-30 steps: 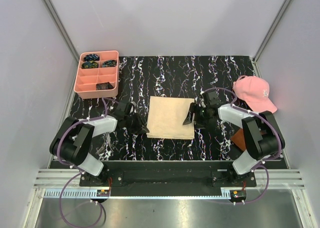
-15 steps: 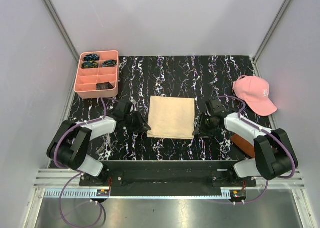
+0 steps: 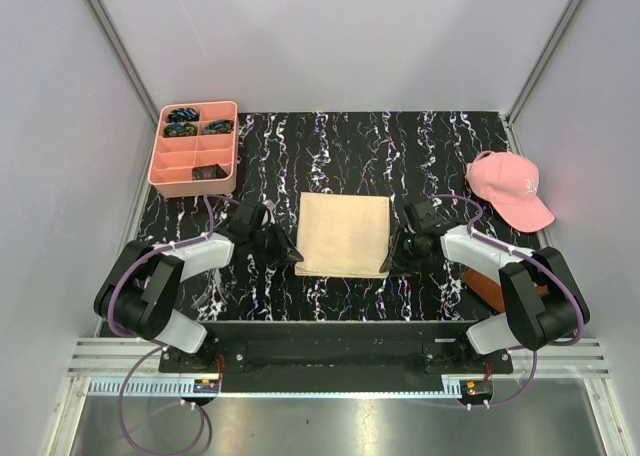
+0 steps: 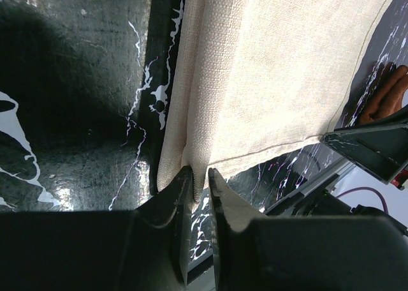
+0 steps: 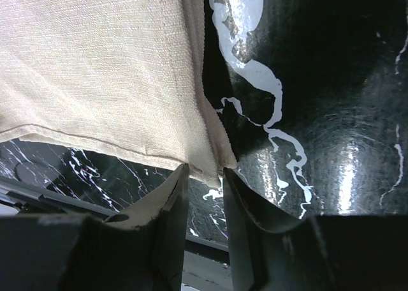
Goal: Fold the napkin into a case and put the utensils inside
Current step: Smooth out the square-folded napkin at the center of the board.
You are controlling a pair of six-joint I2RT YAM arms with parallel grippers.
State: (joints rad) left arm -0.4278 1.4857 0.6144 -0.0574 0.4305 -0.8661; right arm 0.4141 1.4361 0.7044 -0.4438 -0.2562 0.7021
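The beige napkin (image 3: 343, 234) lies flat as a folded rectangle in the middle of the black marble table. My left gripper (image 3: 291, 255) sits at its near left corner; in the left wrist view the gripper (image 4: 201, 175) is shut on that corner of the napkin (image 4: 280, 67). My right gripper (image 3: 388, 265) is at the near right corner; in the right wrist view the gripper (image 5: 204, 171) stands narrowly open, its jaws either side of the corner of the napkin (image 5: 95, 67). No utensils are in view.
A pink divided tray (image 3: 193, 183) with small dark blue-green items stands at the back left. A pink cap (image 3: 510, 188) lies at the right edge. A dark brown square (image 3: 482, 279) lies partly under my right arm.
My right gripper moved from the napkin's right side to its near right corner. The left gripper stayed at the near left corner. The napkin now lies flat.
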